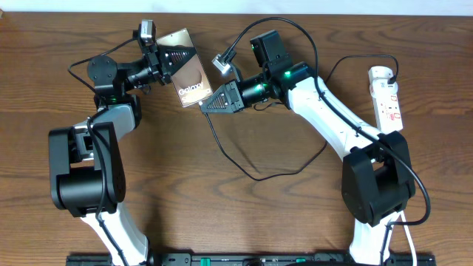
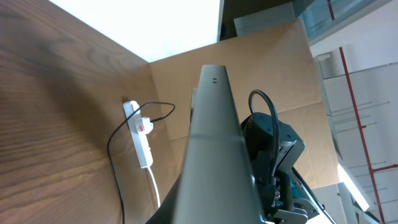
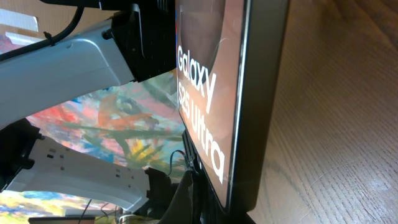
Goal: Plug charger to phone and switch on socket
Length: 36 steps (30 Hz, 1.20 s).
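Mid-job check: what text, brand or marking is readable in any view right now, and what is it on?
"Galaxy S25 Ultra": white lettering on the phone screen, right wrist view.
"Galaxy": the same phone screen, overhead view; the line under it is too small to read.
Socket: only red marks show; any print on it is too small to read.

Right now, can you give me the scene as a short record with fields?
phone: lifted, tilted, "Galaxy" lettering showing
charger: black cable looping across the table from the power strip
power strip: white, on the table's right side
left jaws: shut on phone
right jaws: shut on charger, by the phone's edge
charger in phone: cannot tell
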Each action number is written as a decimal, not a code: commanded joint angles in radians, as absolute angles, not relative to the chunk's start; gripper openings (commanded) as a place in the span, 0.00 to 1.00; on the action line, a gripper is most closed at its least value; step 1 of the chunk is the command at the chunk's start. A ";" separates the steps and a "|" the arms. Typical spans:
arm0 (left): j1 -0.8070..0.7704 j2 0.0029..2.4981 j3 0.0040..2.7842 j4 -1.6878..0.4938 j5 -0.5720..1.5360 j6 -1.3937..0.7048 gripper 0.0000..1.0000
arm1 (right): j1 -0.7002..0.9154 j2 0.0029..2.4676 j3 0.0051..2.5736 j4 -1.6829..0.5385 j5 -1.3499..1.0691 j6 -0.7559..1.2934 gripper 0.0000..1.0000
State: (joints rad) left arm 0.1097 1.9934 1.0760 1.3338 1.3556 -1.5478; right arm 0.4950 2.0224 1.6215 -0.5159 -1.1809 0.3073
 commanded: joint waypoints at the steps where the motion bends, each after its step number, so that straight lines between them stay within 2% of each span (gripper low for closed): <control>1: 0.099 1.974 1.098 1.345 1.388 -1.539 0.07 | 0.506 2.027 1.623 -0.513 -1.168 0.314 0.01; 36: 0.099 1.974 1.098 1.345 1.407 -1.538 0.07 | 0.504 2.027 1.623 -0.459 -1.144 0.367 0.01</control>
State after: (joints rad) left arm 0.1143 1.9934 1.0760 1.3338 1.3396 -1.5448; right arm 0.5079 2.0224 1.6199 -0.4770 -1.1515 0.3569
